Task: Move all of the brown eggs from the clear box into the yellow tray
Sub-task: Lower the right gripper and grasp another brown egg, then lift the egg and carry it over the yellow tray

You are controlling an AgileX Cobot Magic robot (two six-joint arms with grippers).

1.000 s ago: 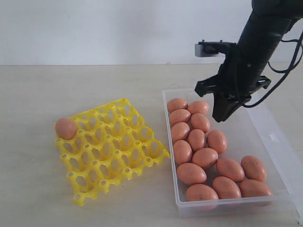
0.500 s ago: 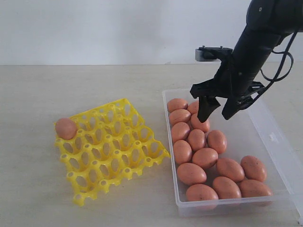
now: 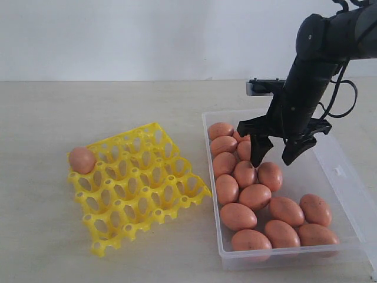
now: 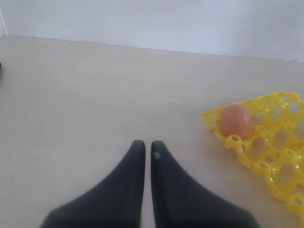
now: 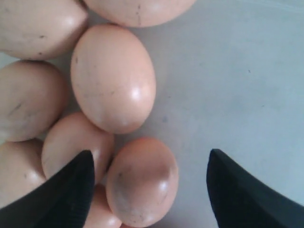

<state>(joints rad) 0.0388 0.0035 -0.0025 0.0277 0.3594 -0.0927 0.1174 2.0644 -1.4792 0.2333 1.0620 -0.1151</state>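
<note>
Right gripper (image 3: 274,160) jaws spread wide, nothing clamped. It hangs low over the clear box (image 3: 309,177), tips down among the brown eggs (image 3: 255,196).

Right wrist view: right gripper (image 5: 149,156) straddles one egg, which sits closer to one finger (image 5: 66,190) than the other. Can't tell if that finger touches it. More brown eggs (image 5: 114,80) are packed on that side, bare clear box (image 5: 237,71) floor on the other.

Left gripper (image 4: 147,143) jaws nearly together, only a thin slit between them, holding nothing. It sits over bare table (image 4: 95,85).

Exterior, near to far:
- Near end of the box: eggs bunched across its width, touching each other.
- Yellow tray (image 3: 141,183) sits left of the box, turned corner-on, its right corner right up against it. All cells empty except the left corner one, which holds the lone egg (image 3: 82,160). Left wrist view shows the same lone egg (image 4: 234,121) at the corner of the yellow tray (image 4: 270,156).
- Further back: eggs run in a double row along the box's left wall, with the gripper over them.
- Behind that: bare table (image 3: 88,112), then white wall (image 3: 147,35).
</note>
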